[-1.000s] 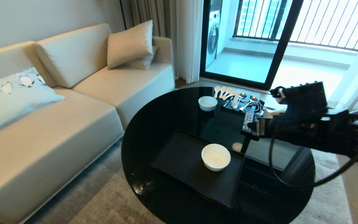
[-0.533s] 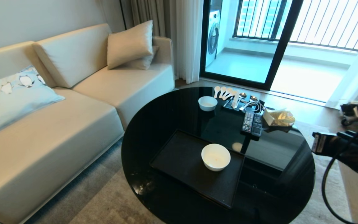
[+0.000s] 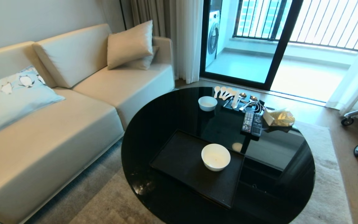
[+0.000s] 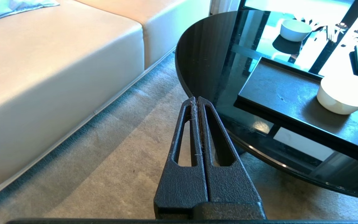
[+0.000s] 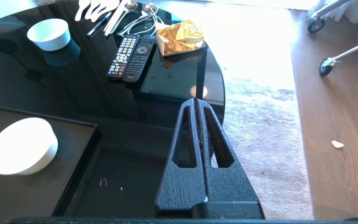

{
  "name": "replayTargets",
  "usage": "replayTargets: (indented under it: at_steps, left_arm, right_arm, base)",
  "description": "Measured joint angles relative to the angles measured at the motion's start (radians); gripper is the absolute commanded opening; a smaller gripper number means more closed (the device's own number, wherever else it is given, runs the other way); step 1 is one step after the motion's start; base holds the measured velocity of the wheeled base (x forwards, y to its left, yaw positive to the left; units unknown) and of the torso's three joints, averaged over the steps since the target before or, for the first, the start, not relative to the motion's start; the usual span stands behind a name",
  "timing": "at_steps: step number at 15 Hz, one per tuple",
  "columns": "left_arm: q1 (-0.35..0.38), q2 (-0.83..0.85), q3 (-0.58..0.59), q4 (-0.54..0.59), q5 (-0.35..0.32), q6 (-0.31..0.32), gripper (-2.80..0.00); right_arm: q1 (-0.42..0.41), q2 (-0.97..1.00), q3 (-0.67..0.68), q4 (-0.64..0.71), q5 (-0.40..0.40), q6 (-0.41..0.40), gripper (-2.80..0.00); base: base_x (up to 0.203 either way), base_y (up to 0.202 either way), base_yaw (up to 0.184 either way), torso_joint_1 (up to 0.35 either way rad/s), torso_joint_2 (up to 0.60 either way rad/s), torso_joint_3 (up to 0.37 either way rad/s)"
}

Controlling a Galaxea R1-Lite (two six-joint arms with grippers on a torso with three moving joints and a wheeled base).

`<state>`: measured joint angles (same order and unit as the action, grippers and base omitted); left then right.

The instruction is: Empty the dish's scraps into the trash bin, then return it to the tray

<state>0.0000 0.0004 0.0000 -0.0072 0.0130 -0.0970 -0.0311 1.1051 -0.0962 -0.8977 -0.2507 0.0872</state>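
The dish [image 3: 215, 156], a white round deep bowl, stands upright on the right part of the black tray [image 3: 179, 161] on the round black glass table [image 3: 166, 118]. Its inside looks bare white; no scraps show in it. The trash bin is out of view. My right gripper [image 5: 195, 101] is shut and empty, hanging off the table's right edge over the rug, apart from the dish [image 5: 22, 146] and tray [image 5: 73, 140]. My left gripper [image 4: 197, 99] is shut and empty, held back before the table's near edge, short of the tray [image 4: 284, 93] and dish [image 4: 343, 96].
A smaller white bowl [image 3: 207, 103], spoons [image 3: 225, 92], two remotes [image 3: 252, 123] and a gold snack bag [image 3: 280, 118] lie at the table's far side. A beige sofa [image 3: 57, 118] is on the left. Wheeled metal legs [image 3: 357, 116] stand on the wooden floor at the right.
My right arm has drawn back from over the table's right side, moving right almost out of the head view. The dish has stayed put on the tray.
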Motion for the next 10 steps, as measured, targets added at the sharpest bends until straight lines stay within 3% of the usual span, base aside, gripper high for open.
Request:
replayTargets:
  at_steps: [4, 7, 10]
  left_arm:
    - [0.000, 0.000, 0.000, 0.000, 0.000, -0.001, -2.80]
    - [0.000, 0.000, 0.000, 0.000, 0.000, 0.000, -2.80]
    - [0.000, 0.000, 0.000, 0.000, 0.000, 0.000, -2.80]
  right_arm:
    - [-0.006, -0.249, 0.079, 0.137, 0.010, -0.030, -2.80]
    - [-0.001, -0.529, 0.089, 0.373, 0.075, -0.072, -2.80]
    - [0.015, -0.857, 0.089, 0.675, 0.194, -0.143, -2.80]
  base:
    - [0.000, 0.000, 0.000, 0.000, 0.00, 0.000]
    - [0.000, 0.000, 0.000, 0.000, 0.00, 0.000]
    - [0.000, 0.000, 0.000, 0.000, 0.00, 0.000]
